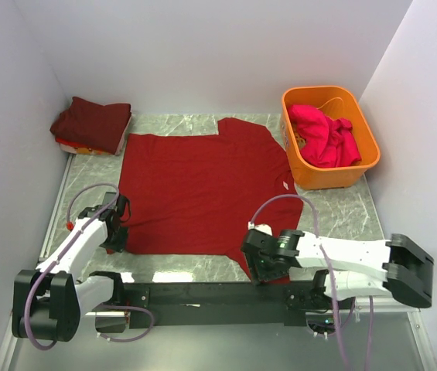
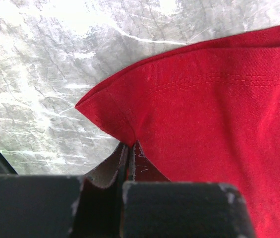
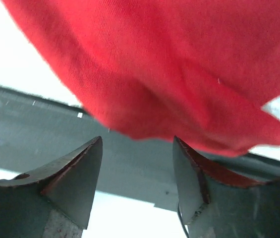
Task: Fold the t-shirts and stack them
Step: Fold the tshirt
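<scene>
A dark red t-shirt (image 1: 203, 193) lies spread flat on the marble table. My left gripper (image 1: 116, 241) is at its near left corner and is shut on the shirt's hem corner (image 2: 125, 134), pinched between the pads. My right gripper (image 1: 261, 269) is at the shirt's near right corner. Its jaws stand open (image 3: 137, 148) with the red cloth (image 3: 179, 74) just ahead of the fingertips and nothing between them. A folded maroon t-shirt (image 1: 93, 122) sits on a stack at the back left. A magenta-pink t-shirt (image 1: 325, 135) lies crumpled in the orange tub.
The orange plastic tub (image 1: 334, 176) stands at the back right, close to the spread shirt's right sleeve. White walls enclose the table on three sides. A black rail (image 1: 203, 292) runs along the near edge between the arm bases and also shows in the right wrist view (image 3: 30, 129).
</scene>
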Action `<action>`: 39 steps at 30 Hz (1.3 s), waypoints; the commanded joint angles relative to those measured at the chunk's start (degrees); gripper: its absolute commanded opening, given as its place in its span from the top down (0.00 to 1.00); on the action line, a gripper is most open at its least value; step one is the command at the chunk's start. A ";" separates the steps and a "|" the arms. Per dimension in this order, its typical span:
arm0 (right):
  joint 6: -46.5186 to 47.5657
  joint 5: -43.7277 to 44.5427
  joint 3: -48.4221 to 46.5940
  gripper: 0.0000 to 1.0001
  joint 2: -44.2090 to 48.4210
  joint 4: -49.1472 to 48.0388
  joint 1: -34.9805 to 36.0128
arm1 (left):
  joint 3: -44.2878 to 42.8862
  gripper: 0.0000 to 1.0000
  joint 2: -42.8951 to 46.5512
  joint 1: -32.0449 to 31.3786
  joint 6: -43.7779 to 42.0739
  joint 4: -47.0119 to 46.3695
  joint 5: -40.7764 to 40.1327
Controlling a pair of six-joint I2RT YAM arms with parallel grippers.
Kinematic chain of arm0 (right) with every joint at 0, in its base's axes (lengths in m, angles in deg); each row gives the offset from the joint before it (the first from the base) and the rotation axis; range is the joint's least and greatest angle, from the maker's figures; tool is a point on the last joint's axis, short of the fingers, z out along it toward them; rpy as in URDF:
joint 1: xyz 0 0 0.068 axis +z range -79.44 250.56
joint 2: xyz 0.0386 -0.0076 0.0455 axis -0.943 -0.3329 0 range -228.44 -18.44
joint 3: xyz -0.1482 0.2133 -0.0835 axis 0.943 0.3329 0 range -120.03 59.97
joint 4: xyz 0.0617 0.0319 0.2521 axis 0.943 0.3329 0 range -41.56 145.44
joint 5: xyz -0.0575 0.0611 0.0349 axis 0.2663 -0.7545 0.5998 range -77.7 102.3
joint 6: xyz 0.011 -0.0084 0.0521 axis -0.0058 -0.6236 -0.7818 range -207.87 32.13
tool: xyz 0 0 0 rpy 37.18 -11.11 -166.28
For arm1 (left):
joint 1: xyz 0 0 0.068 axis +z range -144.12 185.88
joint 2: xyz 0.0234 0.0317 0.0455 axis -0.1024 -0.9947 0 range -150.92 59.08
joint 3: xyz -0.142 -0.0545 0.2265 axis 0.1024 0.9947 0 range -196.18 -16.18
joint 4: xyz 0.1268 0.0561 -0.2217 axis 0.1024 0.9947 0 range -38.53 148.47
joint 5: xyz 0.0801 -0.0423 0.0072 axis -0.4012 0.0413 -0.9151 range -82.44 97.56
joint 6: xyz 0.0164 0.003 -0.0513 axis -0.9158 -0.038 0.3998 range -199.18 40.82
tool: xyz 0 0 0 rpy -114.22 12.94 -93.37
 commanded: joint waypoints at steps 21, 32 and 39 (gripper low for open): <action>0.44 -5.62 -4.42 1.00 7.96 8.32 0.32 | -6.55 0.99 5.96 0.27 -0.98 6.92 -1.54; 0.87 -8.18 -3.97 1.00 9.99 7.89 0.06 | -4.17 0.99 9.13 0.18 0.87 8.07 -1.71; 9.22 1.04 -11.00 1.00 6.12 11.83 -12.39 | -7.07 0.99 6.33 0.18 -1.06 5.61 -0.49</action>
